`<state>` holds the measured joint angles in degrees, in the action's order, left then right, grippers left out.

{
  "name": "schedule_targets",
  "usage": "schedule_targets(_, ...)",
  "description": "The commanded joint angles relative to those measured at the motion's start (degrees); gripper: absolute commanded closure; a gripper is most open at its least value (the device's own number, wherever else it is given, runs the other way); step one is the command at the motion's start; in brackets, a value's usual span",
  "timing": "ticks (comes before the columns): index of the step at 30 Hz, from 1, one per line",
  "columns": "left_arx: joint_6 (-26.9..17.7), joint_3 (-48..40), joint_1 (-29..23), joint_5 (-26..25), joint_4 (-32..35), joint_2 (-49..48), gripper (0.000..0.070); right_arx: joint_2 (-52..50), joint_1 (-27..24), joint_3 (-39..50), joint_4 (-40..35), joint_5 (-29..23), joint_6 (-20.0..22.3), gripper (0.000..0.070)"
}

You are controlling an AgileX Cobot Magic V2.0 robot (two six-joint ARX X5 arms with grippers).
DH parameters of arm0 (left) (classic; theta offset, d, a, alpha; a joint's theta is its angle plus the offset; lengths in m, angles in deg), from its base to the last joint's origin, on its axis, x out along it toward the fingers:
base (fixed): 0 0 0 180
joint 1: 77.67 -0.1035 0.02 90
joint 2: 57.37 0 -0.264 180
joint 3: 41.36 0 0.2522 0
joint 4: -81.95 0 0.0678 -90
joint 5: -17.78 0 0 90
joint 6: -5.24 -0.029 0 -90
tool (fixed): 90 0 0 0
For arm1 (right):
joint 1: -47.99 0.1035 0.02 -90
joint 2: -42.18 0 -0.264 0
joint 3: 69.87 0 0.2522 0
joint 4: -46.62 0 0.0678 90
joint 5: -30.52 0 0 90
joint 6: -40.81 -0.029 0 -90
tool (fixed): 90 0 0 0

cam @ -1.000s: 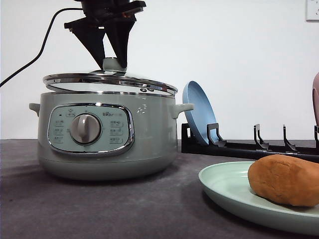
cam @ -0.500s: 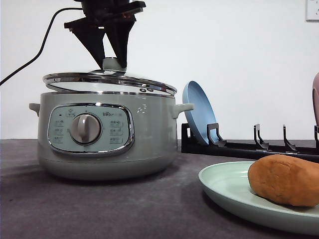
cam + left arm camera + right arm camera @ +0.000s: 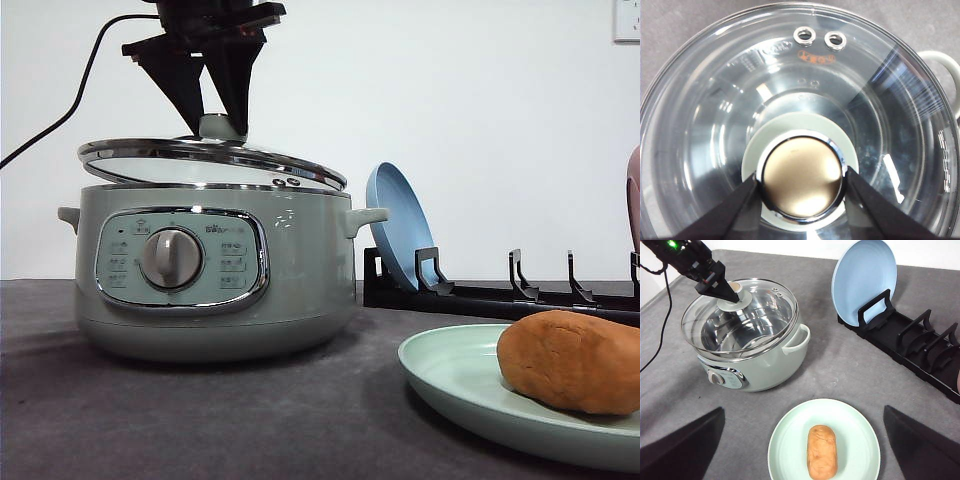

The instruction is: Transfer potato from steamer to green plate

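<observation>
The potato (image 3: 570, 360) (image 3: 822, 451) lies on the green plate (image 3: 450, 375) (image 3: 790, 440) at the front right. To the left stands the steamer (image 3: 210, 270) (image 3: 755, 360). Its glass lid (image 3: 200, 160) (image 3: 715, 125) (image 3: 750, 315) hangs slightly raised and tilted over the pot. My left gripper (image 3: 218, 118) (image 3: 802, 182) (image 3: 722, 286) is shut on the lid's knob (image 3: 220, 127) (image 3: 802, 185). My right gripper (image 3: 803, 409) is open above the plate, its fingers wide apart and holding nothing. Through the lid the pot looks bare inside.
A black dish rack (image 3: 500, 295) (image 3: 910, 340) stands behind the green plate, with a blue plate (image 3: 395, 230) (image 3: 865, 275) upright in its left slot. A black cable (image 3: 70, 100) hangs from the left arm. Dark table between steamer and green plate.
The lid has shifted a little up and to the left in the left gripper. The potato and plate have not moved.
</observation>
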<state>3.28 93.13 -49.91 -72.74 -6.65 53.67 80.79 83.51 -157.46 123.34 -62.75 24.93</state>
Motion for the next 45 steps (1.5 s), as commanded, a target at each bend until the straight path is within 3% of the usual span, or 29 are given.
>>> schedule_targets(1, 0.8, 2.3, 0.3, -0.7, 1.1, -1.0, 0.07, 0.2, 0.4, -1.0, -0.3, -0.2, -0.3, 0.0057)
schedule_targets(31, 0.9, 2.3, 1.0, -0.9, -2.0, 7.2, 0.0682, 0.2, 0.4, -1.0, -0.3, -0.2, -0.3, 0.0057)
schedule_targets(38, -3.7, 2.3, 1.1, 2.5, -3.4, 7.0, 0.0686, 0.2, 0.4, -1.0, -0.3, -0.2, -0.2, 0.0057)
schedule_targets(45, -4.3, 2.3, 1.0, 0.5, -3.4, 7.0, 0.0685, 0.2, 0.4, -1.0, -0.3, -0.2, 0.0, 0.0057)
